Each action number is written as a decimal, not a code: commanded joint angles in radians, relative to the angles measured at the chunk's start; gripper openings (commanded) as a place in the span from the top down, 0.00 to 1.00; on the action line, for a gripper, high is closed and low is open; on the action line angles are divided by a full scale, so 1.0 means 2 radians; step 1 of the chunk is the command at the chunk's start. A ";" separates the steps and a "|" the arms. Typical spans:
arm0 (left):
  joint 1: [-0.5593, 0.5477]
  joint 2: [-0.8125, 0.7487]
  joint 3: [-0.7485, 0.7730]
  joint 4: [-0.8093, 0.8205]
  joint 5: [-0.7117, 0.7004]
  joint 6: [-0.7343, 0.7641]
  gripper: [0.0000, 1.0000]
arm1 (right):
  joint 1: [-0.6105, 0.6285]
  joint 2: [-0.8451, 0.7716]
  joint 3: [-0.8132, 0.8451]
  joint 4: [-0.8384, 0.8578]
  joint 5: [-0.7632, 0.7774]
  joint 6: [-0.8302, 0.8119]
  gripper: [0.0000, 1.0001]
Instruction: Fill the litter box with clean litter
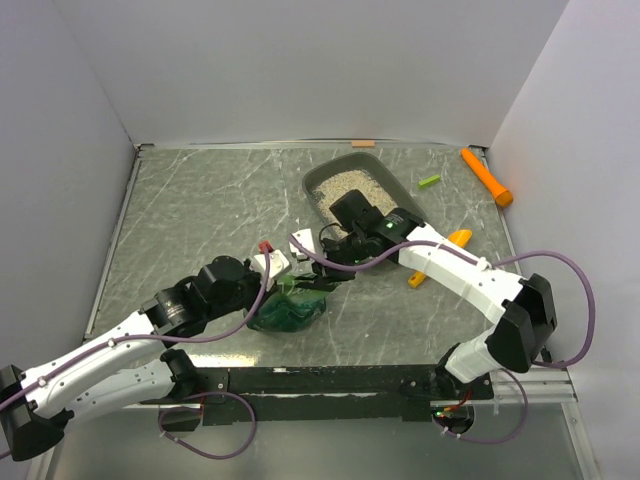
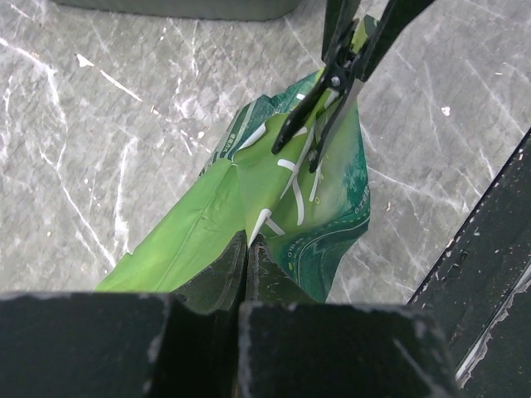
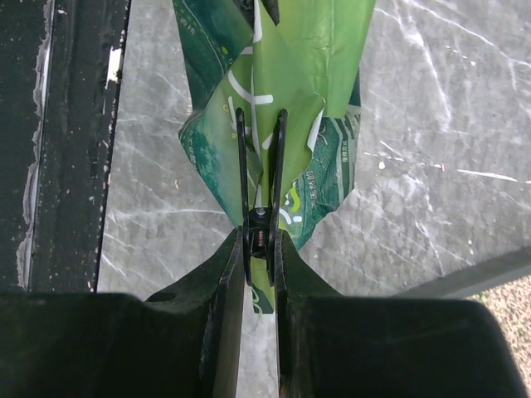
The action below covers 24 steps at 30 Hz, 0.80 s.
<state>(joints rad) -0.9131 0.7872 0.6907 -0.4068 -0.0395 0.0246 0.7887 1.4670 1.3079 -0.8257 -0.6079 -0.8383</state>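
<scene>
Left wrist view: left hand [image 2: 247, 242] clenched on the floppy, crinkly green bag [image 2: 241, 191], and right hand [image 3: 259, 240] pinching its black clip [image 3: 280, 166]. The bag likely sags, so grip its edges. Litter box [image 1: 312, 190], holding clean litter [image 1: 350, 182], sits just beyond.

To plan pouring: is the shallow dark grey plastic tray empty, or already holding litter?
Holding litter: pale beige granules cover the visible floor of the dark grey tray.
</scene>
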 commanded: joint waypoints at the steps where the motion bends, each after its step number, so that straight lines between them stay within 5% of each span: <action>1: 0.006 -0.017 0.007 0.033 -0.028 -0.005 0.99 | 0.022 0.022 -0.013 0.005 -0.017 0.010 0.97; 15: 0.010 -0.021 0.004 0.035 -0.029 -0.005 0.99 | 0.047 0.042 -0.016 0.046 -0.017 0.037 0.66; 18: 0.010 -0.019 0.004 0.035 -0.027 -0.007 0.99 | 0.047 0.030 -0.018 0.053 -0.007 0.041 0.00; 24: 0.011 -0.021 0.004 0.036 -0.028 -0.005 0.99 | 0.047 -0.004 -0.021 0.073 0.019 0.056 0.00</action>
<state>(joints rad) -0.8917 0.7536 0.6884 -0.4500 -0.0772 0.0105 0.8616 1.5185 1.2694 -0.7380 -0.6060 -0.7483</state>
